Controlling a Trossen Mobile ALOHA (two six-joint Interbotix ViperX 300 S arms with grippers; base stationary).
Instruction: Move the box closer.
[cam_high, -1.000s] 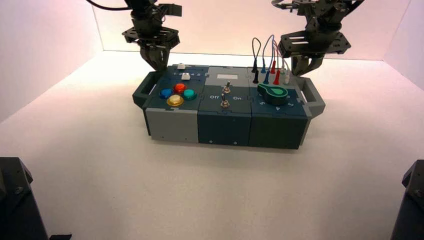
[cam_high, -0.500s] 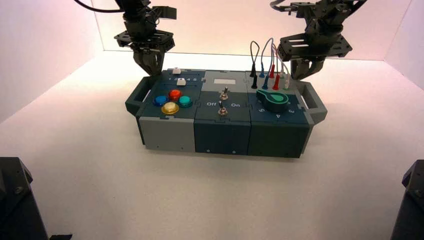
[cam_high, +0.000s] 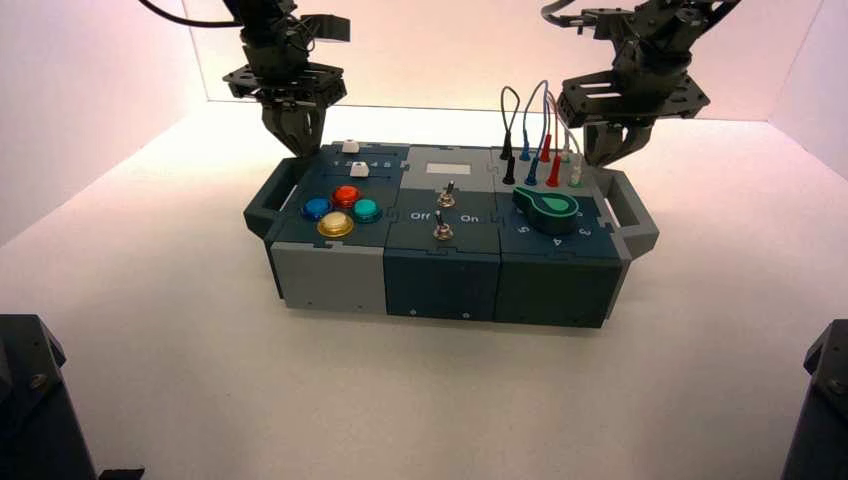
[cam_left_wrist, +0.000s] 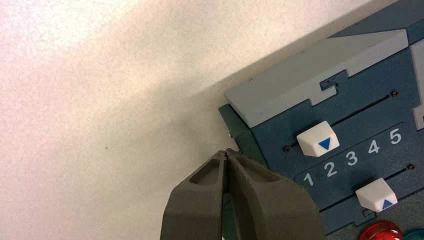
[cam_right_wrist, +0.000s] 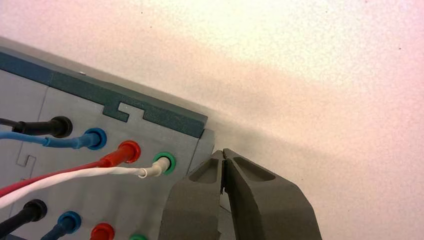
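Note:
The long dark teal and grey box (cam_high: 445, 240) lies across the middle of the white floor, with side handles, four coloured round buttons (cam_high: 340, 209), two toggle switches (cam_high: 441, 212), a green dial (cam_high: 546, 205) and looped wires (cam_high: 535, 125). My left gripper (cam_high: 299, 147) is shut and empty behind the box's far left corner, next to the handle; in the left wrist view it (cam_left_wrist: 227, 152) sits by the box (cam_left_wrist: 350, 125) and its white sliders (cam_left_wrist: 318, 142). My right gripper (cam_high: 604, 155) is shut and empty behind the far right corner; it (cam_right_wrist: 222, 152) lies beside the wire sockets (cam_right_wrist: 163, 162).
White walls enclose the floor on the left, back and right. Open floor (cam_high: 420, 390) lies between the box and the near edge. Dark arm bases stand at the near left (cam_high: 35, 405) and near right (cam_high: 820, 400) corners.
The box has slid nearer and slightly left over the last second. Both shut grippers followed behind its far corners.

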